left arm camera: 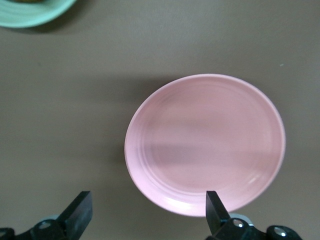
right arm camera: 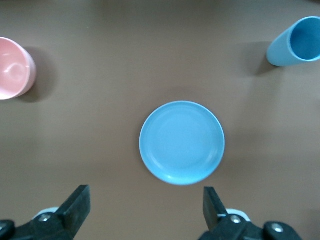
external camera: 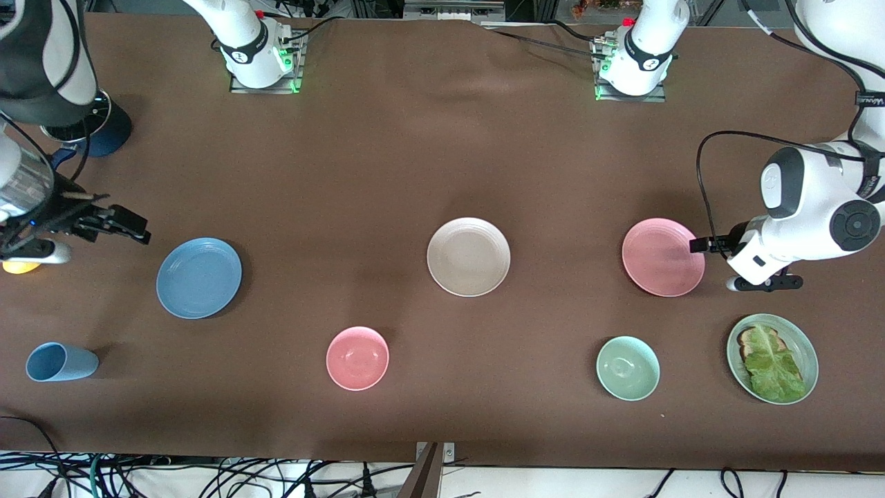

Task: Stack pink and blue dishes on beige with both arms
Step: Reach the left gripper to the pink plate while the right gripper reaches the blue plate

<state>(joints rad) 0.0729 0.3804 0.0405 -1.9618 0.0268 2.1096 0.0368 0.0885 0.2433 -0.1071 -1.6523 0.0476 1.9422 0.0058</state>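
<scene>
Bowls are lying nearest the front camera on the brown counter [external camera: 415, 152]: a blue cup [external camera: 61, 362] standing upright, a pink bowl [external camera: 357, 357], a mint bowl [external camera: 627, 368], and a green plate [external camera: 805, 342] holding lettuce [external camera: 773, 365]. Farther back, the blue plate [external camera: 198, 277], beige plate [external camera: 468, 256] and pink plate [external camera: 662, 256] are sitting well apart. Each arm is reaching in from its own end: the right end effector [right arm camera: 145, 212] is hovering open beside the blue plate, the left end effector [left arm camera: 149, 214] open at the pink plate's edge.
</scene>
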